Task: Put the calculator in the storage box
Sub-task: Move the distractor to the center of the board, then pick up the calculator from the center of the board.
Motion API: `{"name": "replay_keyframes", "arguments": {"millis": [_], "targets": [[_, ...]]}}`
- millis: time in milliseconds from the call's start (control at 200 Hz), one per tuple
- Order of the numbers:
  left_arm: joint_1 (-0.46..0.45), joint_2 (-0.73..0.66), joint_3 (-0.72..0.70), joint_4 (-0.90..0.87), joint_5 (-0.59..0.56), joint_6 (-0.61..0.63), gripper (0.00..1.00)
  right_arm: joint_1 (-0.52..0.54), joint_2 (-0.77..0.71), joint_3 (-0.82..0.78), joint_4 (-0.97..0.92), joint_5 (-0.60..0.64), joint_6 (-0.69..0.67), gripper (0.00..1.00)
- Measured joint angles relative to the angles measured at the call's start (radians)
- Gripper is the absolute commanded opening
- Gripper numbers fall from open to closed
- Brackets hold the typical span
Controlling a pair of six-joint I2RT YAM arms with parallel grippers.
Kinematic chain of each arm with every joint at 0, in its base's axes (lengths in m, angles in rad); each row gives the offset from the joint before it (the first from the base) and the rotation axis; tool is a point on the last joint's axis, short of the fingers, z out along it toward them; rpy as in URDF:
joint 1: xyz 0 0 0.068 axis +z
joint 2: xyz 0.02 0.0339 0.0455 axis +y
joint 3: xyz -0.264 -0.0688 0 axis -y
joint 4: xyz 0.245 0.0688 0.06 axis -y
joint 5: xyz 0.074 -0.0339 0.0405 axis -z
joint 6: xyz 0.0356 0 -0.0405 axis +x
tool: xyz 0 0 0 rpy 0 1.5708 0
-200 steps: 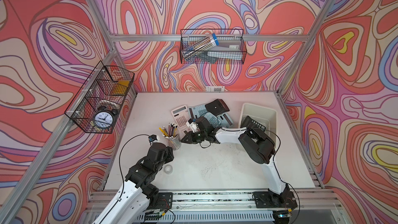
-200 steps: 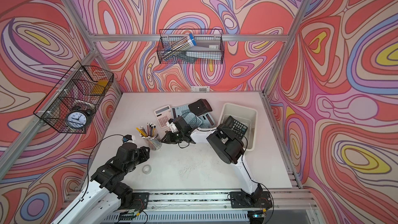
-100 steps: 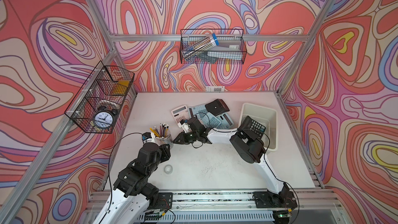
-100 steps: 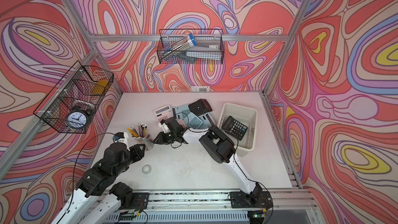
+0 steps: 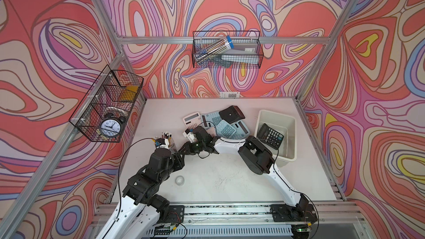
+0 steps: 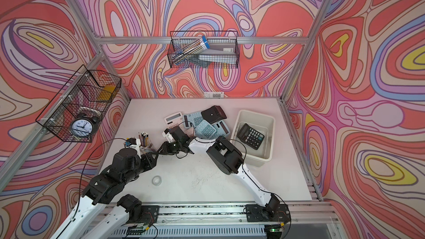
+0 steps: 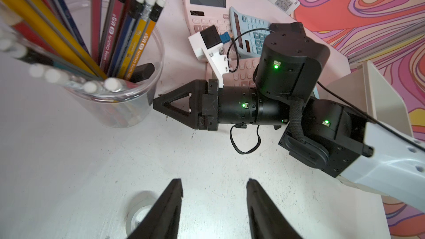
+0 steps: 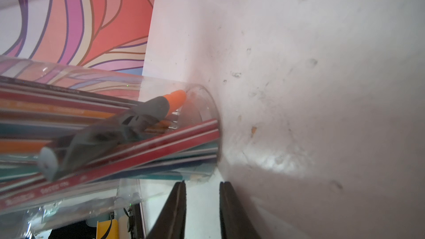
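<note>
The off-white storage box [image 5: 290,120] [image 6: 269,120] stands at the table's right, with a black calculator [image 5: 270,136] [image 6: 250,136] lying in it. More calculators lie in a pile left of the box: a pink one [image 5: 192,120] [image 7: 207,8], blue ones [image 5: 226,128] and a black one face down [image 5: 231,114]. My right gripper [image 5: 181,151] [image 8: 202,183] lies low over the table, pointing away from the pile, its tips at the base of a pencil cup. Its jaws stand narrowly open on nothing. My left gripper [image 7: 213,182] hangs open over bare table, empty.
A clear cup of pencils [image 5: 166,140] [image 7: 115,102] [image 8: 161,134] stands left of the pile. A tape roll [image 5: 179,179] [image 7: 140,212] lies by my left gripper's finger. Wire baskets hang on the back wall [image 5: 226,51] and the left wall [image 5: 108,106].
My right gripper has swept left from beside the pile to the pencil cup, and the cup has shifted left with it. The right arm now uncovers the black calculator in the box.
</note>
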Motion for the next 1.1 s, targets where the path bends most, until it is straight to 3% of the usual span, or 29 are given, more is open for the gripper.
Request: {"name": "replay_keyframes", "arguments": {"millis": [245,511,806,1102], "targets": [[0.000,0.108,0.061,0.059,0.048,0.021,0.58,-0.019,-0.190,-0.161,-0.069,0.034,-0.042,0.33],[0.000,0.253,0.116,0.147,0.089,0.042,0.65,-0.116,-0.434,-0.318,-0.108,0.073,-0.094,0.38],[0.000,0.569,0.152,0.293,0.197,0.037,0.81,-0.290,-0.591,-0.517,-0.183,0.145,-0.117,0.43],[0.000,0.859,0.152,0.448,0.252,-0.024,0.85,-0.331,-0.693,-0.592,-0.230,0.173,-0.154,0.45]]}}
